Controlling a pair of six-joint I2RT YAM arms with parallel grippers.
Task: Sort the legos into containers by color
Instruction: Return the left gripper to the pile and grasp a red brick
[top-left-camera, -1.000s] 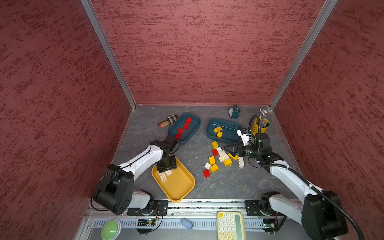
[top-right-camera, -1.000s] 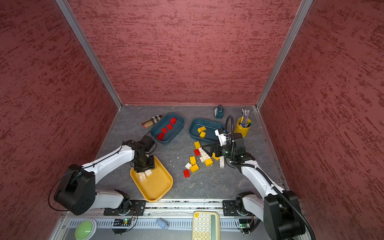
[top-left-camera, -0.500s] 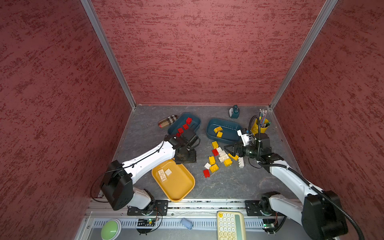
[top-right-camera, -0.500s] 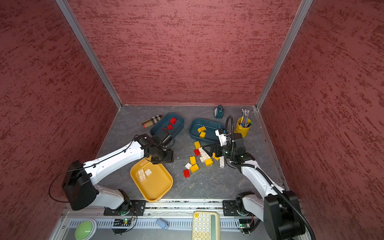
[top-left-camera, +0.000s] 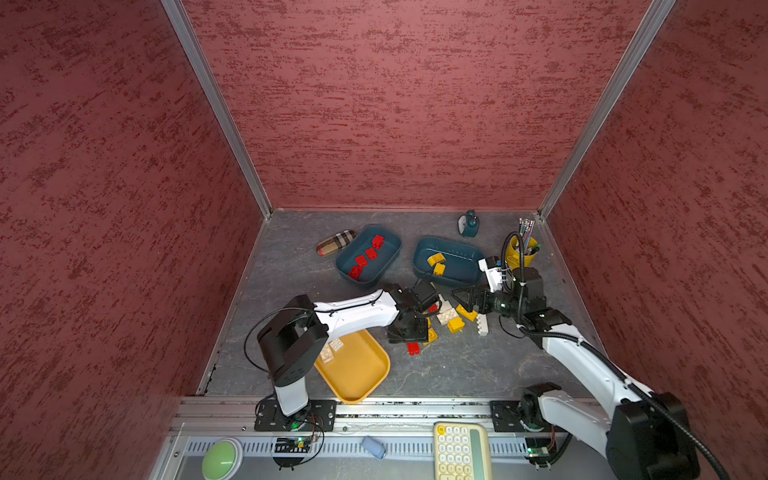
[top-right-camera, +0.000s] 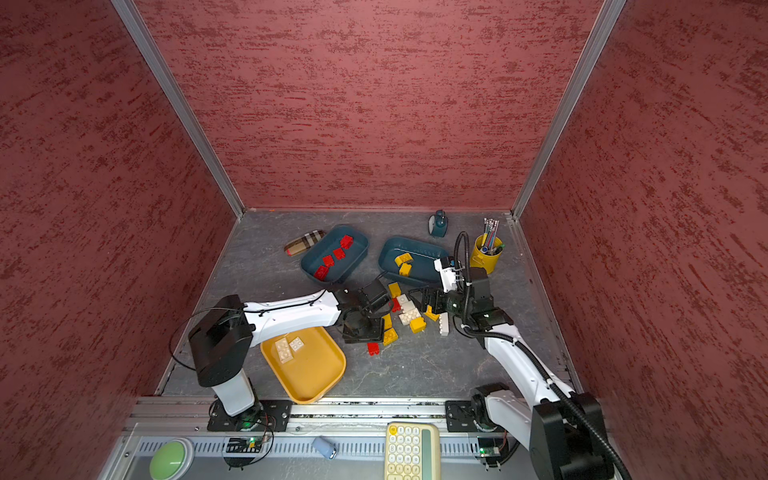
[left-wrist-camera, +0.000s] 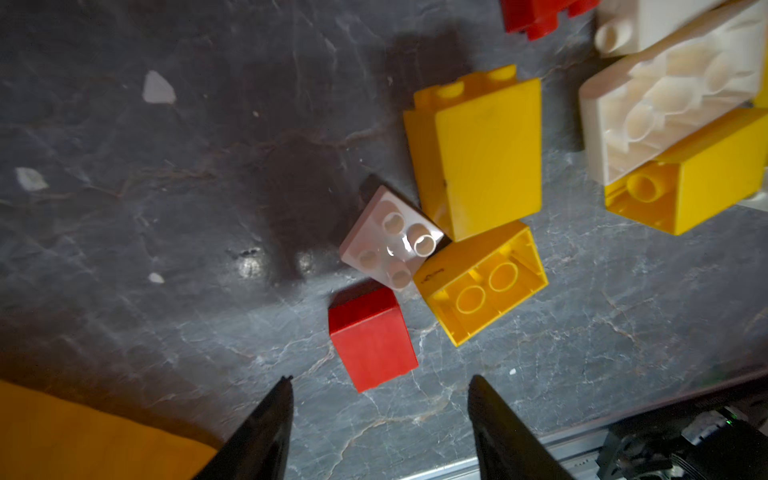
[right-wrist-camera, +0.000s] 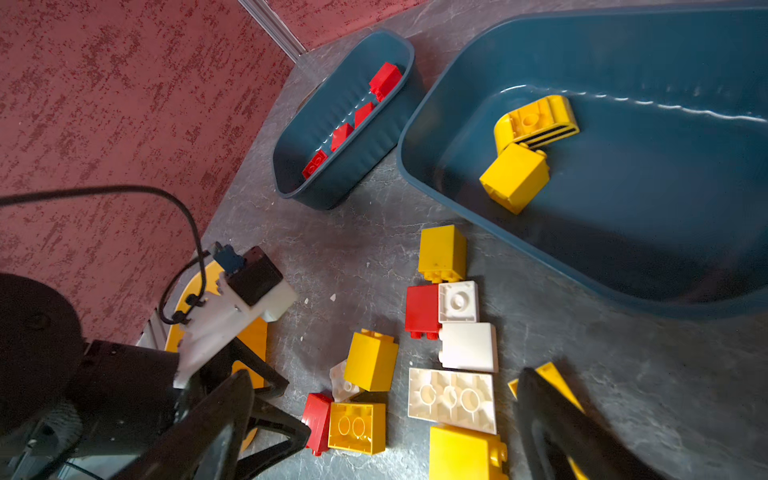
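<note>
This looks like a robotics lab cell. Red textured panels (top-left-camera: 395, 104) on aluminium posts (top-left-camera: 217, 108) box in a grey tabletop (top-left-camera: 457, 374), with two arms (top-left-camera: 353, 311) bolted to a metal rail (top-left-camera: 415, 409).

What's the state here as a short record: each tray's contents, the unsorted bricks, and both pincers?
red-brick tray: teal, four red bricks inside
yellow-brick tray: teal, two yellow bricks inside
mustard tray: two white bricks inside
loose bricks: red, yellow and white, mixed on the table between the arms
left pincer: open, empty, tips just short of a loose red brick
right pincer: open wide, empty, at the pile
</note>
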